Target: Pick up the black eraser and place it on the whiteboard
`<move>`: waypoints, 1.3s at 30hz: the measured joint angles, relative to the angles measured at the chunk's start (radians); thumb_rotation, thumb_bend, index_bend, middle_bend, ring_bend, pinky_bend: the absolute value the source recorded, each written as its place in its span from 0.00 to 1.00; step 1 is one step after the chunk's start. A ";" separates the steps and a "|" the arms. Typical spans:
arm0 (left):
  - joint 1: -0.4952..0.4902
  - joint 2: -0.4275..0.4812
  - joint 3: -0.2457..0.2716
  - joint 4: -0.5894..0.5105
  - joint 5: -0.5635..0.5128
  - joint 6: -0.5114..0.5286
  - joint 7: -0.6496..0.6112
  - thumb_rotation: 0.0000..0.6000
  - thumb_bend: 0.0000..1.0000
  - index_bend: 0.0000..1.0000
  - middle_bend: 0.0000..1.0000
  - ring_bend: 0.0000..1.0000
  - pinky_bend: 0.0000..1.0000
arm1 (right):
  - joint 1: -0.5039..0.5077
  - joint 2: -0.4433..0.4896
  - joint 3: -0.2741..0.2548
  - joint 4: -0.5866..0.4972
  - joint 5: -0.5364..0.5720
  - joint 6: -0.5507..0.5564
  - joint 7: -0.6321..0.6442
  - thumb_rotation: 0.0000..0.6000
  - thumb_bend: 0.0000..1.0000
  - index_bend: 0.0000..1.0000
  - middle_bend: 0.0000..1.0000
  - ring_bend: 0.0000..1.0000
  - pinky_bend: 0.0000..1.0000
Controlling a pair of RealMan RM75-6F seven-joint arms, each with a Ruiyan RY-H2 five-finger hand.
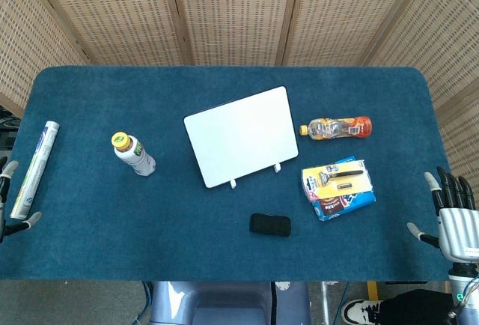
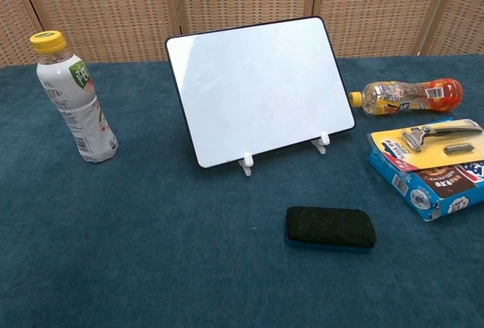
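The black eraser (image 1: 270, 225) (image 2: 330, 227) lies flat on the blue tablecloth near the front edge, just in front of the whiteboard. The whiteboard (image 1: 241, 135) (image 2: 259, 88) leans back on two small white clips at the table's middle. My right hand (image 1: 451, 213) hovers at the table's right edge, fingers spread and empty, well to the right of the eraser. Only the fingertips of my left hand (image 1: 9, 201) show at the far left edge, apart and holding nothing. Neither hand appears in the chest view.
A white bottle with a yellow cap (image 1: 133, 153) (image 2: 72, 97) stands left of the board. An orange drink bottle (image 1: 336, 127) (image 2: 410, 95) lies to its right. A razor pack on a blue box (image 1: 337, 186) (image 2: 431, 167) sits right of the eraser. A rolled tube (image 1: 35, 168) lies far left.
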 measured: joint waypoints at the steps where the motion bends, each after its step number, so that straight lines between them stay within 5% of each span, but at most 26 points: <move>1: 0.000 0.000 0.000 0.000 0.000 -0.001 0.001 1.00 0.15 0.00 0.00 0.00 0.00 | 0.000 0.000 0.000 0.000 0.000 0.000 0.000 1.00 0.05 0.00 0.00 0.00 0.00; 29: 0.002 0.001 0.000 -0.003 0.003 0.006 0.001 1.00 0.15 0.00 0.00 0.00 0.00 | 0.000 -0.001 -0.002 -0.003 -0.004 0.002 -0.005 1.00 0.05 0.00 0.00 0.00 0.00; 39: -0.001 0.000 0.001 -0.001 0.005 -0.002 -0.001 1.00 0.15 0.00 0.00 0.00 0.00 | -0.003 -0.013 0.003 -0.006 -0.032 0.048 0.025 1.00 0.05 0.17 0.00 0.00 0.00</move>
